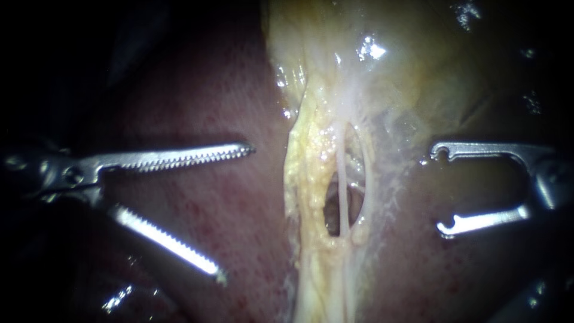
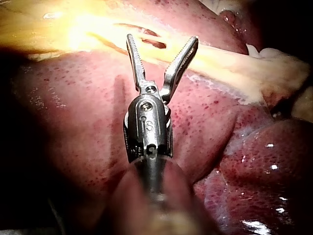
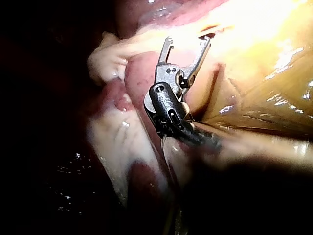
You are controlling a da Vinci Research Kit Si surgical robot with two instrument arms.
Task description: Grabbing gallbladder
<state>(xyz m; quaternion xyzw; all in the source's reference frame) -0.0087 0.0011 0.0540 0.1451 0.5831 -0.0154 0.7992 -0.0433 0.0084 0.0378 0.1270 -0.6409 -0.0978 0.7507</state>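
On the left of the endoscope view, my left instrument (image 1: 237, 213) comes in over the dark red liver (image 1: 257, 227). Its two toothed jaws are spread wide, one level and pointing towards the middle, the other angled down. Nothing lies between them but bare liver surface, and I cannot tell whether the lower jaw touches it. From the left wrist camera the same jaws stand in an open V, and their tips reach the edge of the yellow fatty band (image 2: 234, 63) that runs across the liver ahead of them.

In the middle, that band hangs down the endoscope view as a lumpy yellow strip. It has an oval opening (image 1: 332, 218) in it, the only hollow here. A thin pale tube (image 1: 342, 185) runs through the opening from top to bottom. A second pale strand (image 1: 369, 185) forms the opening's right border. Behind them the opening is dark.

The gallbladder (image 1: 418, 60) sits above and to the right of the opening. It is a wet, pale yellowish sac filling the upper centre and upper right, and it narrows down into the band. Neither instrument touches it.

On the right, my right instrument (image 1: 438, 189) also has its jaws parted. They are two slim, smooth jaws with small hooked tips facing the band, just beside its filmy right fringe and gripping nothing. The right wrist camera shows the same gap between them, with bright yellowish tissue just ahead of the tips.
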